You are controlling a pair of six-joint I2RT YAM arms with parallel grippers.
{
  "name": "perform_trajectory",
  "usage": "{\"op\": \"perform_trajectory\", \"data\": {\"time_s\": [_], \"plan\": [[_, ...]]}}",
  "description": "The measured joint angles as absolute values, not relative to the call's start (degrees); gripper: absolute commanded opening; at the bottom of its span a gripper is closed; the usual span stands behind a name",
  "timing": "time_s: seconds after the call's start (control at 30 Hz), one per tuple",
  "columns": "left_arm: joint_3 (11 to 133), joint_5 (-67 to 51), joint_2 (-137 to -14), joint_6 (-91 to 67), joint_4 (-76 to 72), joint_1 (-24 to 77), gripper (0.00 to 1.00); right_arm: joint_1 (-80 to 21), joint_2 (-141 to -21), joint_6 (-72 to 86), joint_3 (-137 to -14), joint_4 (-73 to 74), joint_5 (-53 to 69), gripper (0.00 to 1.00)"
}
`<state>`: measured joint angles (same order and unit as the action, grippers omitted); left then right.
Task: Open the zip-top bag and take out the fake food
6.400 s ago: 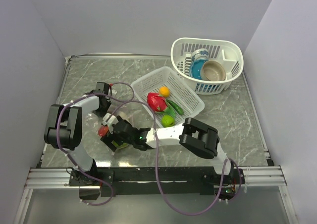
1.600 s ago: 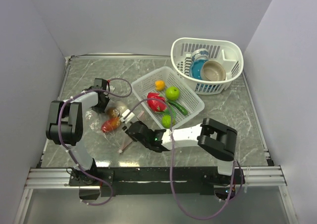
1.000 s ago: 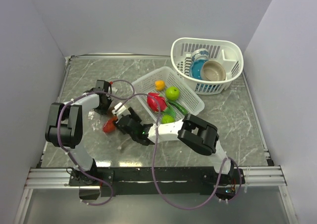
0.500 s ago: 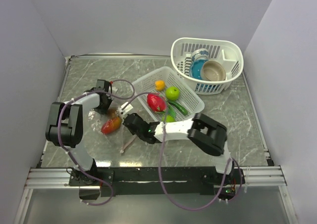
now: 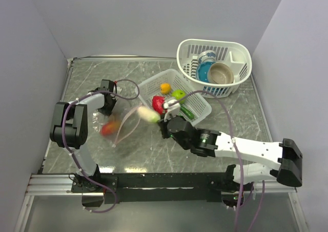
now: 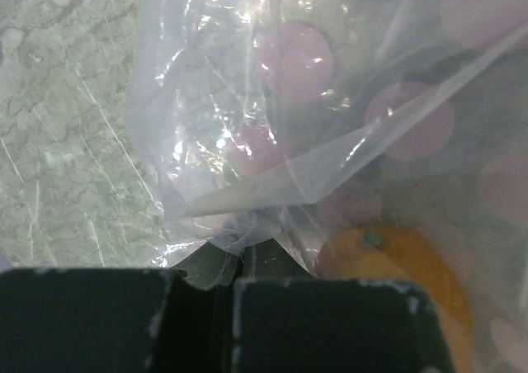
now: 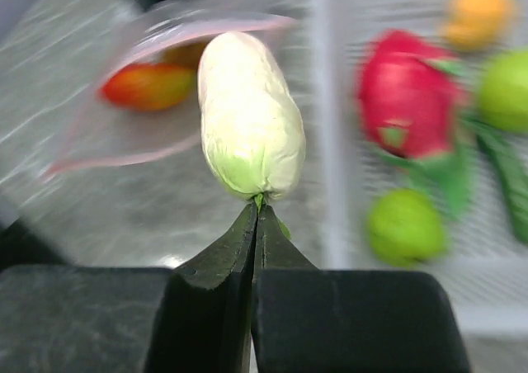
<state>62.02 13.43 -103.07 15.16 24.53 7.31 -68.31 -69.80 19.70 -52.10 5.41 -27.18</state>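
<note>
Beside the zip-top bag (image 6: 214, 125), our right hand (image 7: 257, 208) has now pulled clear, pinched on a pale green-tipped fake vegetable (image 7: 250, 117). Our left hand (image 6: 235, 278) stays clamped on the bag's corner, red-orange fake food (image 7: 148, 87) inside. Grey marbled tabletop (image 5: 102, 78), pale walls (image 5: 154, 21) around.

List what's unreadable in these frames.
- Top external: motion blur smears the zip-top bag and the red-orange piece inside; how many pieces remain is unclear.
- Left wrist: crinkled film and glare veil the pink shapes, print or food unclear; the orange piece runs off the bottom edge.
- Right wrist: fake food in the white basket is out of focus; the pale piece's type is unclear.
</note>
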Motion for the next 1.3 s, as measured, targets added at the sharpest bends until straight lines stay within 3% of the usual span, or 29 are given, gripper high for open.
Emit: {"op": "perform_trajectory", "data": {"time_s": [0.17, 0.27, 0.3, 0.33, 0.43, 0.53, 0.63, 0.7, 0.9, 1.1, 1.17, 1.27, 1.3], "plan": [[62.0, 13.3, -102.9, 15.1, 24.9, 7.3, 0.01, -65.6, -68.5, 25.8, -51.1, 12.6, -44.6, 0.03], [62.0, 12.1, -102.4, 14.8, 26.1, 7.3, 0.01, -61.5, -71.5, 26.7, -51.1, 14.3, -48.2, 0.54], [62.0, 11.5, -102.1, 14.5, 26.9, 7.3, 0.01, -60.8, -72.5, 26.8, -51.1, 14.3, -48.8, 0.91], [62.2, 10.6, -101.6, 14.2, 28.1, 7.3, 0.01, -60.3, -74.0, 26.0, -51.2, 14.7, -49.2, 1.0], [64.2, 8.1, -99.5, 13.8, 32.8, 7.1, 0.04, -60.6, -76.9, 24.6, -51.7, 15.1, -49.7, 1.0], [69.3, 4.7, -97.1, 13.7, 37.4, 6.3, 0.25, -62.6, -77.8, 21.7, -51.9, 13.9, -51.0, 1.0], [73.9, 2.4, -93.7, 13.6, 39.3, 4.4, 0.38, -67.2, -77.5, 17.6, -51.6, 8.9, -51.8, 0.94], [74.3, 1.3, -91.2, 13.9, 39.8, 3.0, 0.38, -70.8, -76.4, 15.2, -49.6, 4.1, -51.5, 0.87], [68.9, -1.4, -87.7, 14.0, 41.3, -0.1, 0.32, -78.0, -75.7, 12.5, -41.9, -5.2, -48.6, 0.88], [68.3, -3.7, -90.3, 13.7, 43.1, 0.1, 0.41, -79.3, -85.9, 11.4, -42.0, -12.4, -44.0, 0.9], [68.3, -2.9, -90.7, 13.6, 41.8, -0.1, 0.51, -79.3, -89.2, 10.8, -42.6, -13.8, -43.2, 0.9], [68.5, -0.9, -93.2, 13.4, 38.4, -1.0, 0.57, -79.2, -93.6, 10.2, -44.4, -15.1, -41.8, 0.9], [68.6, -0.3, -94.4, 13.2, 37.2, -1.4, 0.7, -79.2, -94.2, 10.1, -44.9, -15.5, -41.5, 0.9]]}}
